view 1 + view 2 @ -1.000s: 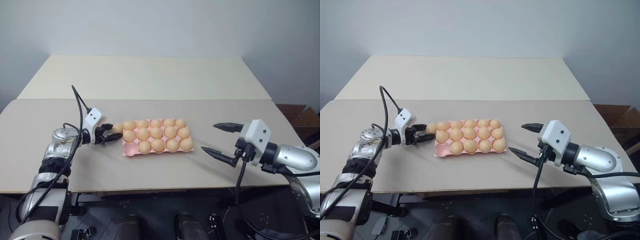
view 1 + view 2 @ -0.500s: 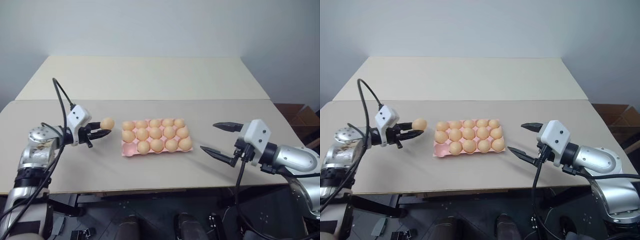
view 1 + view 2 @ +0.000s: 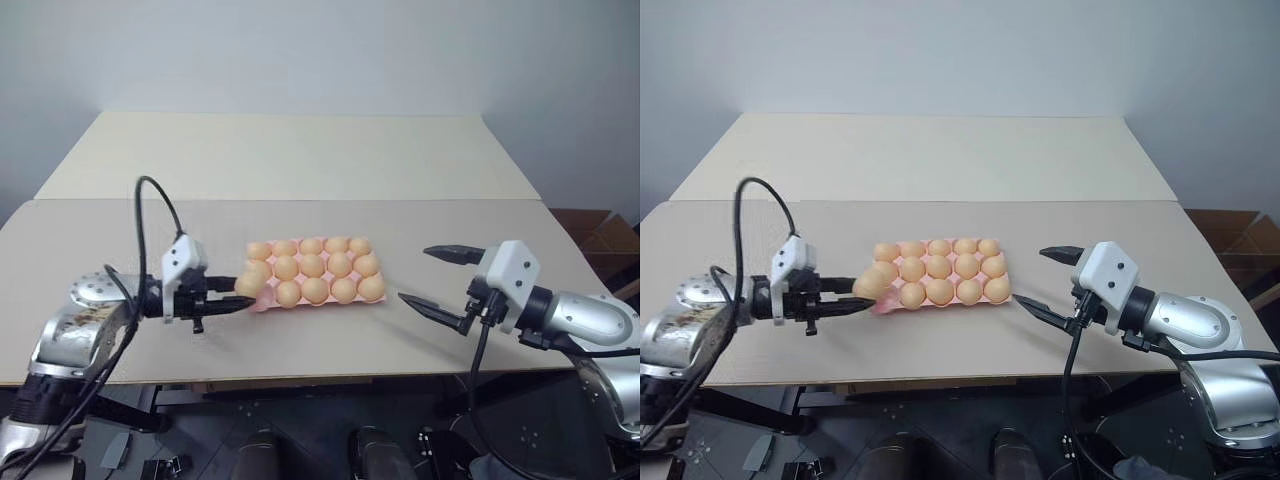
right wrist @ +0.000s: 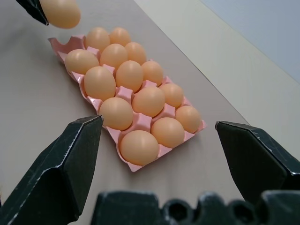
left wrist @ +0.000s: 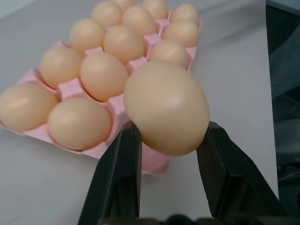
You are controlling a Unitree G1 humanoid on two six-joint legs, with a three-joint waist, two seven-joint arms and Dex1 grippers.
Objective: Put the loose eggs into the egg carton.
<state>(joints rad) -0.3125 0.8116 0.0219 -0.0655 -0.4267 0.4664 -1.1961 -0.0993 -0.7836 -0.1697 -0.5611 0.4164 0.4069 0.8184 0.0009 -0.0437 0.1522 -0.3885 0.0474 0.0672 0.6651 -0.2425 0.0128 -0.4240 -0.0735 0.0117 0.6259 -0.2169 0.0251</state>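
While the left gripper [image 3: 232,303] with its two black fingers pinches one smooth pale orange egg [image 5: 166,108], it hangs just over the near left corner of the flat pink egg carton [image 3: 268,300]. That one corner cup [image 4: 61,45] is bare. The held egg is squeezed between both fingers [image 5: 121,176] and sits above the tray, not in a cup. Fourteen other pale orange eggs [image 3: 313,269] sit in the rest of the round cups, in three rows.

The pink carton lies in the middle of the wide beige table [image 3: 120,235]. A second beige table top [image 3: 290,150] stands behind it, and the two meet along a straight line.

On the other side, the right gripper [image 3: 435,280] hangs above the table, near the right end of the carton but not touching it. Its two black fingers [image 4: 51,178] are spread wide apart and nothing is between them. It points toward the carton.

A black cable [image 3: 150,215] loops up from the left arm. A brown cardboard box [image 3: 600,235] sits on the floor past the right edge of the table.
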